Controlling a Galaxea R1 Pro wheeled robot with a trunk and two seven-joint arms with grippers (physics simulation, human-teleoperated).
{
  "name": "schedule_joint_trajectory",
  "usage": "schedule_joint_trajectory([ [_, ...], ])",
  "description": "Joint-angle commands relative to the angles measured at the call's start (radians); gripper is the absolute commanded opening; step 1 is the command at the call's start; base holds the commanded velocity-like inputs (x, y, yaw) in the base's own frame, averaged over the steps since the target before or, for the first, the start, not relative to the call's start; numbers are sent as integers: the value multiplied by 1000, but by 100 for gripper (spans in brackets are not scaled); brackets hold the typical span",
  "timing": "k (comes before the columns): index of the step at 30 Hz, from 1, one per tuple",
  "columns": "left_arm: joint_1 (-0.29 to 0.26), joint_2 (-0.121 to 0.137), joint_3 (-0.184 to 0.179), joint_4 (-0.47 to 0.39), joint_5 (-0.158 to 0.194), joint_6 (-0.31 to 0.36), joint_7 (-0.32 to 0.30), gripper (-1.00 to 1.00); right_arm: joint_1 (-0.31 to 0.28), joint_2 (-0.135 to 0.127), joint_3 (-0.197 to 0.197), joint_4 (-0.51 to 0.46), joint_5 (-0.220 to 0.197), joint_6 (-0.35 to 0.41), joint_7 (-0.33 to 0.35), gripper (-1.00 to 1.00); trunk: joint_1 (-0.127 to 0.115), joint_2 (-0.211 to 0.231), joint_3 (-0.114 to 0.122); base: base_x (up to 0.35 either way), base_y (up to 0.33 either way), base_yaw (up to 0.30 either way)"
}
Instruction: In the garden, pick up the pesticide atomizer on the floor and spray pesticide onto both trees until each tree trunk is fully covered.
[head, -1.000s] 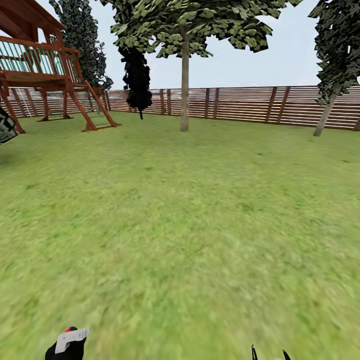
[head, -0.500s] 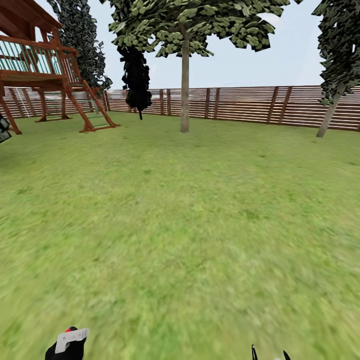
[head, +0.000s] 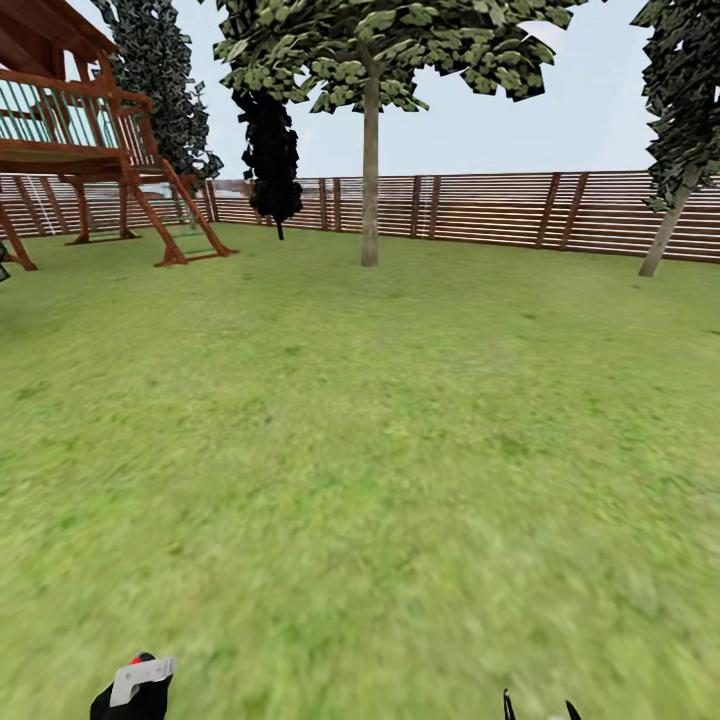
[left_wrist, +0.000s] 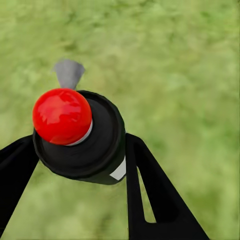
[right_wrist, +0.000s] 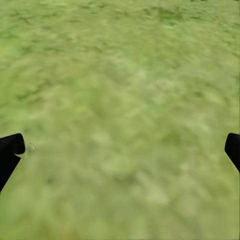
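Across the open lawn (head: 380, 420) ahead, nothing stands between the robot and the two trees: one upright pale trunk (head: 370, 180) rises near the middle of the brown slat fence (head: 480, 208), and a second, leaning trunk (head: 667, 232) stands far to the right, just before the same fence. A red-brown wooden play tower (head: 85, 150) with a ladder occupies the far left corner, with a dark, narrow tree (head: 270, 150) beside it. At the lower edge of the head view the left end effector (left_wrist: 75, 155) is clamped on the pesticide atomizer (left_wrist: 80, 135), a black bottle topped with a red knob and a pale grey nozzle, held above the grass. The right end effector (right_wrist: 120, 150) hangs over bare grass with its two dark fingertips (right_wrist: 10, 150) spread wide apart.
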Motion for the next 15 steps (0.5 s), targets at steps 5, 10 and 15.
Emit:
schedule_joint_trajectory([
  [5,0,0,0,-1,0,0,-1,-100,0,0,0,0,0,0,0,100,0,0,0,340,0,0],
  [10,-1,0,0,-1,0,1,-1,-100,0,0,0,0,0,0,0,100,0,0,0,340,0,0],
  [15,0,0,0,0,0,1,-1,-100,0,1,0,0,0,0,0,100,0,0,0,340,0,0],
])
